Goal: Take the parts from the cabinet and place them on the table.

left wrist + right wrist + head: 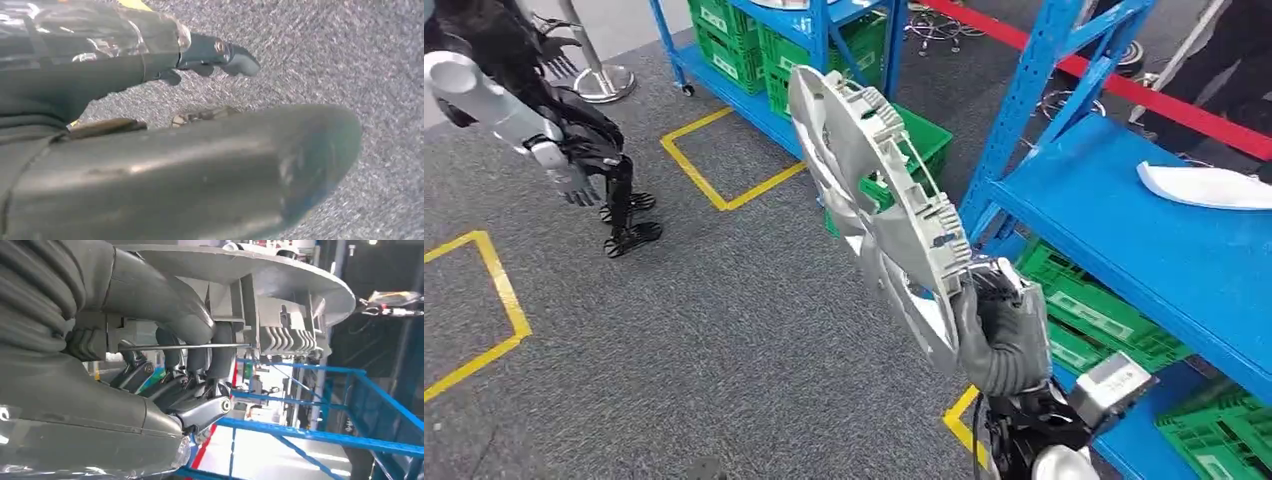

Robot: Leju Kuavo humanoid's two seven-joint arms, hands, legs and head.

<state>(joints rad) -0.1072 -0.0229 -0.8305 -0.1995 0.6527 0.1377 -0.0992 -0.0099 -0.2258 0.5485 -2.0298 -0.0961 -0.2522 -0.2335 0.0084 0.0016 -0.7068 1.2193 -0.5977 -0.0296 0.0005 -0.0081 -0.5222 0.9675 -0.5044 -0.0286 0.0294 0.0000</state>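
Note:
My right hand (1004,330) grips the rim of a large grey plastic wheel-cover part (874,200) and holds it up on edge over the carpet, left of the blue cabinet shelf (1144,240). Up close, the thumb and dark fingers (200,355) clamp the ribbed rim of the part (280,280). A white curved part (1209,186) lies on the blue shelf at the right. My left hand (576,180) hangs over the carpet with nothing in it; its fingers (220,55) are slightly apart above the floor.
Blue racks with green crates (734,40) stand at the back, and more green crates (1114,320) sit under the right shelf. Yellow tape squares (724,190) mark the grey carpet. A red barrier line (1144,95) crosses behind. A chrome post base (604,80) stands at upper left.

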